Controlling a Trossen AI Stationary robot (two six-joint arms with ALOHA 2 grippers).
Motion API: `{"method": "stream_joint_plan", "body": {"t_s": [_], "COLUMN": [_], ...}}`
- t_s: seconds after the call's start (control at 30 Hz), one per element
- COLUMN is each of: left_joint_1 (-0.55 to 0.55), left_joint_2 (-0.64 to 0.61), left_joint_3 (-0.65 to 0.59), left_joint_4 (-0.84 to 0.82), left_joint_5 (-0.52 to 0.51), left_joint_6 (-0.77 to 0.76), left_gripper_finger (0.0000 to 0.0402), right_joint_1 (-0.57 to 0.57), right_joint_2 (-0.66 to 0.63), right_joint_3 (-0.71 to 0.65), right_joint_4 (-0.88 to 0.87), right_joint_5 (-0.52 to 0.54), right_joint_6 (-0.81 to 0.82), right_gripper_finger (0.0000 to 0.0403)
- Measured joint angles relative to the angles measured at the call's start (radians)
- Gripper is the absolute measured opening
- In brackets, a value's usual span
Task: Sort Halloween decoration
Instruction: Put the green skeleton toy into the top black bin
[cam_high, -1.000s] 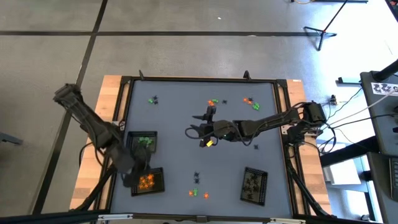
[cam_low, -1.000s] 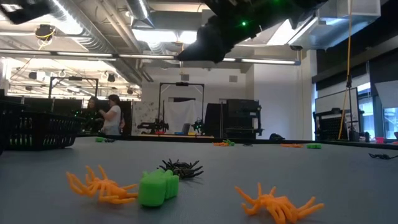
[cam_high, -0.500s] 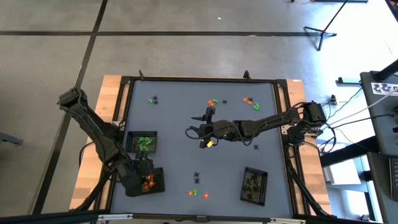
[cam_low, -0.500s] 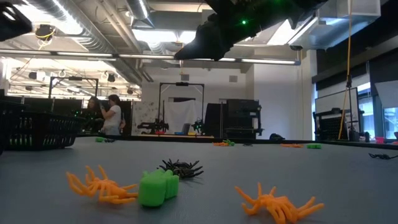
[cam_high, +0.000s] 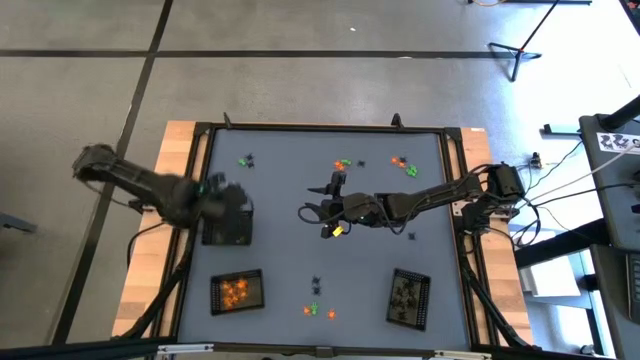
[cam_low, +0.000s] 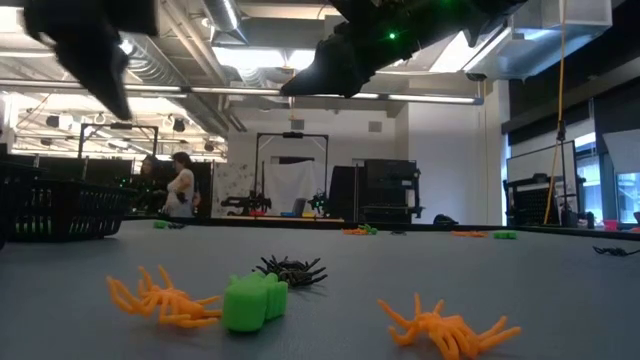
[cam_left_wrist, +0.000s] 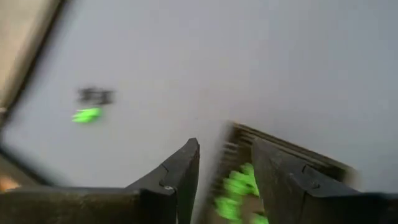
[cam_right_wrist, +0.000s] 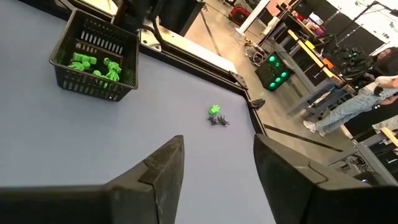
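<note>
Three black trays (cam_high: 407, 298); two arms (cam_high: 425, 197)

orange spiders (cam_low: 165, 297), green trinket (cam_low: 253, 302), black spider (cam_low: 291, 270)

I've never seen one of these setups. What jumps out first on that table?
Bright orange and green trinkets lie scattered over the grey table, with three black trays holding sorted ones, one colour each. The right end effector hangs open near the table's middle. The left end effector, also open, sits over the tray of green pieces at the left edge.
</note>
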Motion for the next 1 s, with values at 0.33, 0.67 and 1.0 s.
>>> {"method": "stream_joint_plan", "body": {"t_s": [0.33,0.67,1.0], "left_joint_1": [0.657,1.004,1.118], "left_joint_2": [0.097,0.284,0.511], "left_joint_3": [0.000,0.000,0.000], "left_joint_4": [0.108,0.259,0.364], "left_joint_5": [0.120,0.273,0.268], "left_joint_6": [0.522,0.689,0.671], "left_gripper_finger": [0.0145,0.0170,0.0171], "right_joint_1": [0.000,0.000,0.000], "right_joint_2": [0.000,0.000,0.000], "right_joint_3": [0.000,0.000,0.000], "right_joint_4": [0.012,-0.004,-0.005], "right_joint_5": [0.000,-0.001,-0.001], "right_joint_6": [0.000,0.000,0.000], "right_gripper_finger": [0.0193,0.0193,0.0193]}}
